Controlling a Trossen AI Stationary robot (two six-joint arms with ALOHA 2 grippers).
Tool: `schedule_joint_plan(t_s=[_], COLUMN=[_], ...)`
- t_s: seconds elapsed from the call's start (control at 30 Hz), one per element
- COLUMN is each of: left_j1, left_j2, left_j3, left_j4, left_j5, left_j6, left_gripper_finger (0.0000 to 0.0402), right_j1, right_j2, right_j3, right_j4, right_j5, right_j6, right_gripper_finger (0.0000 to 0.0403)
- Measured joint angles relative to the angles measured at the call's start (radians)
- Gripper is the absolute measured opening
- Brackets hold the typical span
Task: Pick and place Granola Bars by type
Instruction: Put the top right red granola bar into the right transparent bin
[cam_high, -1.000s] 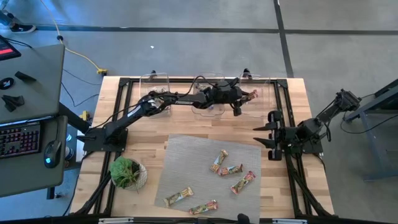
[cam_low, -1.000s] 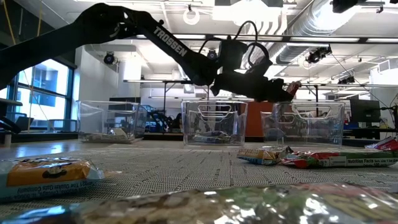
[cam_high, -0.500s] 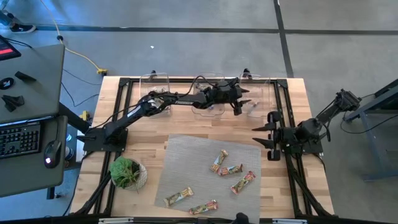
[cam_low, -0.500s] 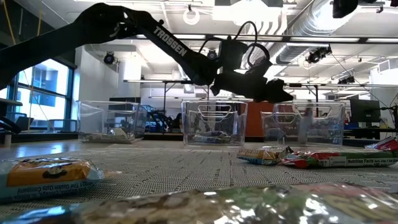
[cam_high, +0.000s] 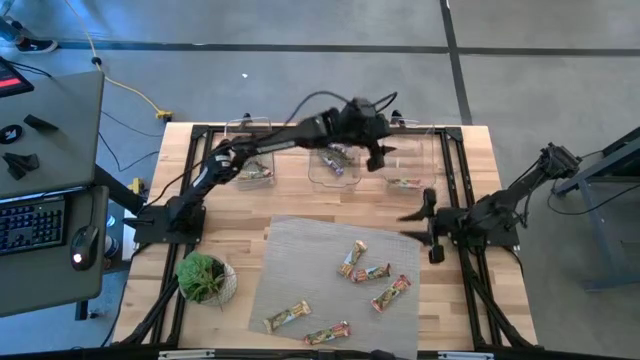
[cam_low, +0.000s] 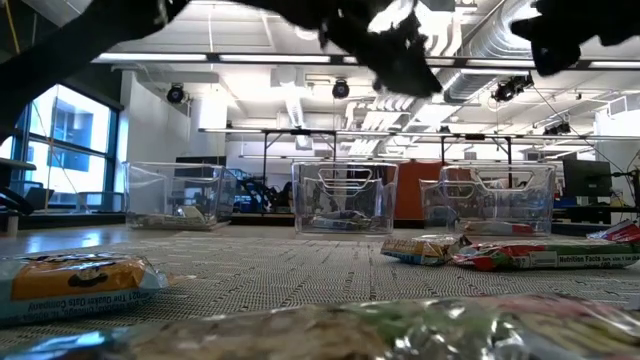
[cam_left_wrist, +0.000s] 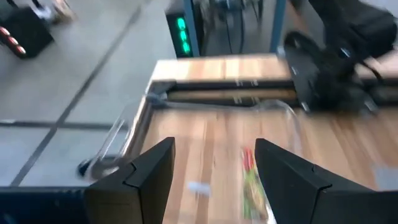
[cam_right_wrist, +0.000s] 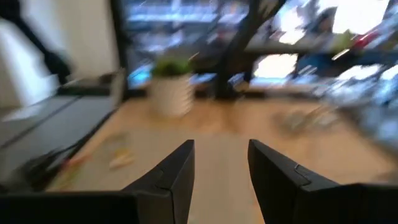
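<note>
Several granola bars lie flat on the grey mat (cam_high: 330, 250): three near its right side (cam_high: 370, 272) and two at its near edge (cam_high: 300, 322). A red and green bar (cam_high: 405, 183) lies on the floor of the right clear bin (cam_high: 428, 160), and it shows below my left fingers in the left wrist view (cam_left_wrist: 249, 180). My left gripper (cam_high: 383, 152) (cam_left_wrist: 214, 149) hangs open high over the gap between the middle and right bins. My right gripper (cam_high: 410, 225) (cam_right_wrist: 221, 149) is open and raised off the table, just right of the mat's far right corner.
Three clear bins stand in a row at the far edge: left (cam_high: 255, 165), middle (cam_high: 335, 162) and right, each with bars inside. A potted plant (cam_high: 203, 277) sits at the mat's left. Black frame rails (cam_high: 460, 200) border the table.
My left gripper let go of the red and green bar, which dropped into the right bin and now lies on its floor. The gripper then rose well above the bins and drew back slightly toward the middle bin. My right gripper came down somewhat.
</note>
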Motion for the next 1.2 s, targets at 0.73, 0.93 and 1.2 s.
schedule_joint_plan(t_s=[0.73,0.93,1.2], left_j1=[0.043,0.043,0.044], left_j2=[-0.288,-0.288,-0.288], left_j3=[0.044,0.045,0.045], left_j4=[-0.498,-0.499,-0.488], left_j5=[0.01,0.01,0.01], left_j6=[-0.104,-0.125,-0.16], left_gripper_finger=[0.0216,0.0216,0.0216], right_j1=[0.163,0.167,0.179], right_j2=[0.71,0.803,0.921], right_j3=[-0.001,0.035,0.049], right_j4=[0.215,0.22,0.205], right_j5=[-0.401,-0.405,-0.419], right_j6=[0.199,0.231,0.198], right_gripper_finger=[0.0108,0.0151,0.0212])
